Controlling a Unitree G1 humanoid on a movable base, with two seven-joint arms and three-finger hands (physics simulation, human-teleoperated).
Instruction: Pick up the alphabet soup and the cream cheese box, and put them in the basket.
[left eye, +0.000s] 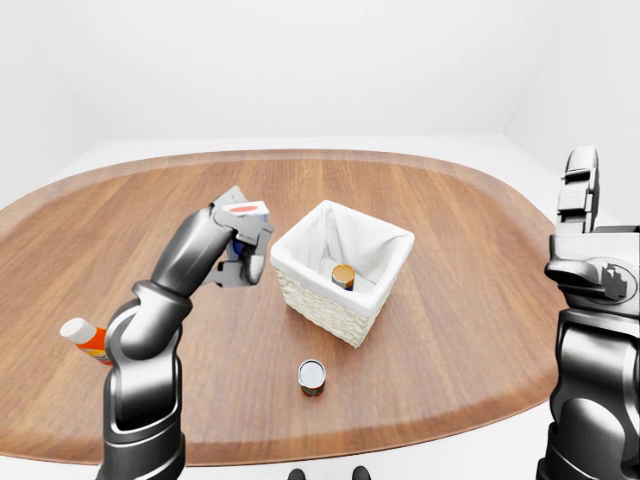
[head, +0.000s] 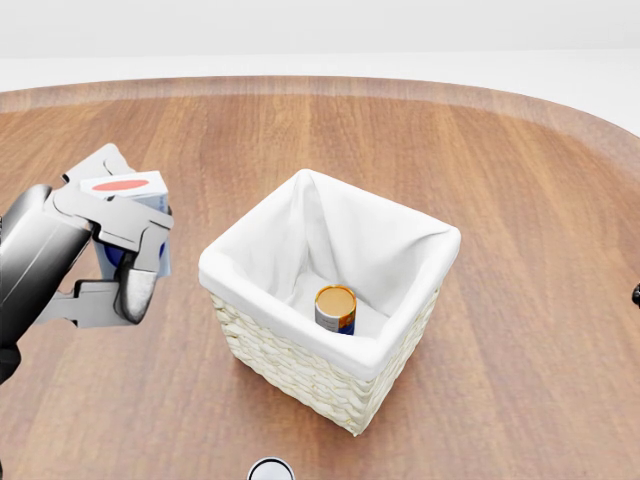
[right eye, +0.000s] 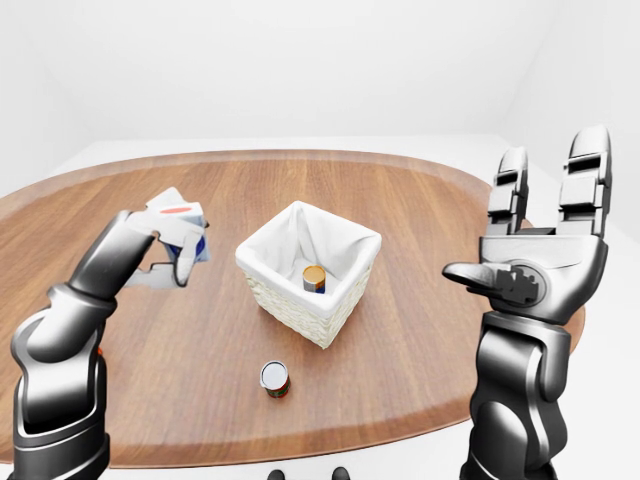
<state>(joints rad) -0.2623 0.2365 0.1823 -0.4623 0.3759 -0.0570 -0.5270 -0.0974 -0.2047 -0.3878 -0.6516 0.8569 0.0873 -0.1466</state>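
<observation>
The alphabet soup can (head: 336, 309) stands upright inside the white-lined wicker basket (head: 300, 365) in the middle of the head view. My left hand (head: 125, 255) is shut on the cream cheese box (head: 128, 188), a white box with a red oval and blue sides, held in the air just left of the basket's rim. In the right-eye view my right hand (right eye: 545, 235) is raised at the right with its fingers spread and nothing in it.
A small can (left eye: 312, 377) with a silver top stands on the wooden table (head: 520, 200) below the basket. A white and orange bottle (left eye: 84, 338) lies at the left behind my left arm. The table's near edge curves along the bottom of the eye views.
</observation>
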